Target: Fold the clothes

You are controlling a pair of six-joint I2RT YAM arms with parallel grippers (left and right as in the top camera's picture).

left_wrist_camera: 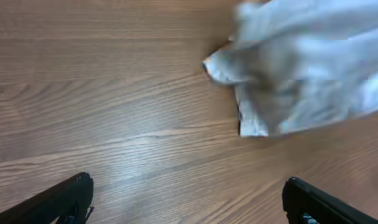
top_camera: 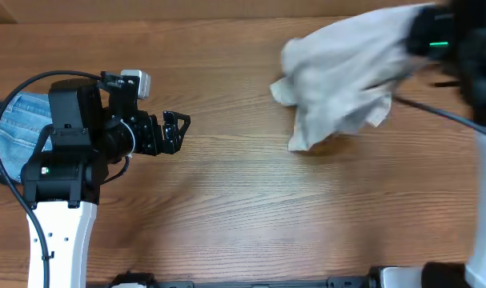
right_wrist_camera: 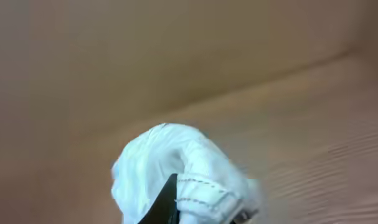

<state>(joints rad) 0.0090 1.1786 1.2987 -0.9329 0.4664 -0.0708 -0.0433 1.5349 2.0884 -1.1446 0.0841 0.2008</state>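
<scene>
The pale cream shorts [top_camera: 343, 76] hang bunched and blurred at the far right of the table, held up by my right gripper [top_camera: 425, 36]. In the right wrist view the gripper [right_wrist_camera: 176, 205] is shut on a stitched fold of the shorts [right_wrist_camera: 189, 168]. The shorts also show at the upper right of the left wrist view [left_wrist_camera: 301, 68]. My left gripper [top_camera: 177, 130] is open and empty at the left, well apart from the shorts; its two dark fingers sit wide apart over bare wood [left_wrist_camera: 189, 199]. Light-blue denim jeans [top_camera: 18, 128] lie at the far left under the left arm.
The wooden table [top_camera: 243, 208] spans the view. The left arm's base and cable [top_camera: 58, 200] stand at the near left. The right arm [top_camera: 475, 56] is at the far right edge.
</scene>
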